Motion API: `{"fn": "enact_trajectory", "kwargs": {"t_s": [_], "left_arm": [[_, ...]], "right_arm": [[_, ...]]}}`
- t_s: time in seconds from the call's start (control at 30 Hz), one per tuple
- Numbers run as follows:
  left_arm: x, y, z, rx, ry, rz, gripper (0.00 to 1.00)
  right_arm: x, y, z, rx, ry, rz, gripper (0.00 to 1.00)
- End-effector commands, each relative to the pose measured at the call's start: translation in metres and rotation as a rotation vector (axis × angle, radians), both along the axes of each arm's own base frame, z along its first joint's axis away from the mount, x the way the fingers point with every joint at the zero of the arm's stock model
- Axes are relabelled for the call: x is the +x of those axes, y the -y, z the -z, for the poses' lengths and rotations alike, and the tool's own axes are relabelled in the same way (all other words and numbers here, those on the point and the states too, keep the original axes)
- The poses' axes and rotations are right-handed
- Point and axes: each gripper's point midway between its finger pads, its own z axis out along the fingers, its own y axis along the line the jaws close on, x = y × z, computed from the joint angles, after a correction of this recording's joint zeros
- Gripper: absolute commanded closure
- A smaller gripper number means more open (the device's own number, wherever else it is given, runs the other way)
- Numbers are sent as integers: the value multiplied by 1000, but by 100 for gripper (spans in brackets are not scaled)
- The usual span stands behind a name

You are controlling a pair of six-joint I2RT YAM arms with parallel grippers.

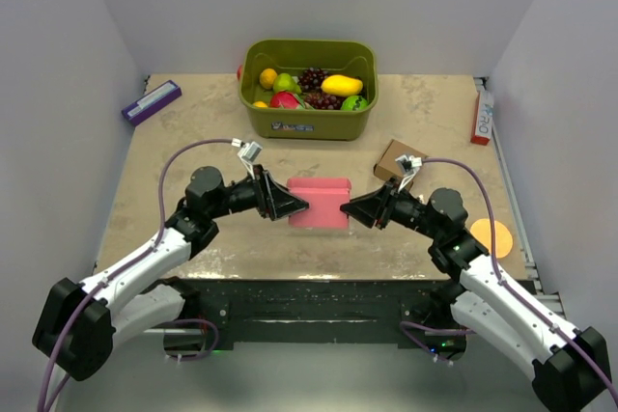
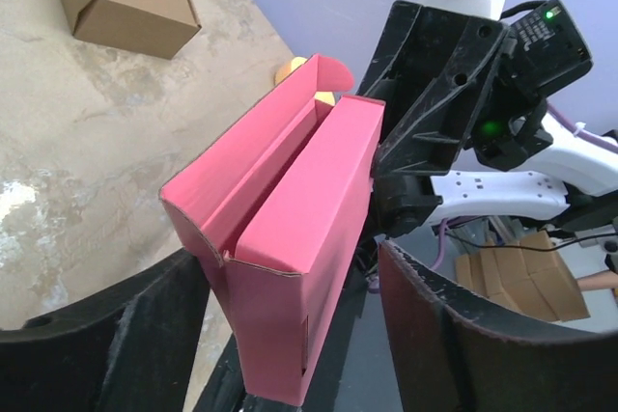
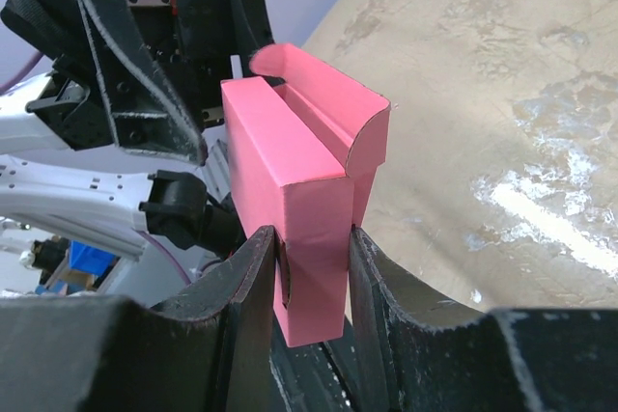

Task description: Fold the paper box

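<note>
Both arms reach inward, facing each other. The right gripper (image 1: 353, 210) pinches 1 end of the paper box (image 1: 319, 202); the left gripper (image 1: 295, 207) straddles the other, unclenched.

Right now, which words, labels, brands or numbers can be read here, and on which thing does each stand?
"PRO", it seems: on the red and white pack at the far right; other print there is too small.
Sticker on the green bin, front wall: too small to read.
White label on the purple pack: blurred.
Paper box: no print shows.
</note>
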Motion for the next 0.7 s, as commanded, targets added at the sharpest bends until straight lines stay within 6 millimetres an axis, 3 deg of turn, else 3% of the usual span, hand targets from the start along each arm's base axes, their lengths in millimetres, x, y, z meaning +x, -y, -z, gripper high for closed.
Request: {"fn": "enact_trajectory", "kwargs": {"t_s": [0.0,0.1,0.23,0.3,0.33,0.37,0.43,0.47,0.6,0.67], "left_arm": [[-5,5,-24,-65,88,54,37],[-10,7,-27,-81,121,86,49],[-13,7,-22,-59,168,114,78],[-14,7,-20,-37,212,126,88],[-15,6,-21,-31,227,130,94],[-15,6,-22,-26,243,133,96],[-18,5,-21,-3,269,161,97],[-24,6,-21,0,275,197,98],[-38,5,-20,15,300,288,97],[-44,4,-24,14,317,327,97]], "right_arm": [[-4,-4,-23,16,72,-42,100],[-3,-4,-18,-5,67,-40,100],[-1,-1,-16,-22,60,-20,100],[-1,0,-17,-35,56,-17,95],[1,2,-18,-46,65,0,89],[0,4,-14,-67,52,7,69],[3,8,-24,-90,88,30,51],[3,11,-22,-112,81,41,36],[-2,17,-43,-168,157,28,17],[-7,15,-52,-198,211,-20,15]]}}
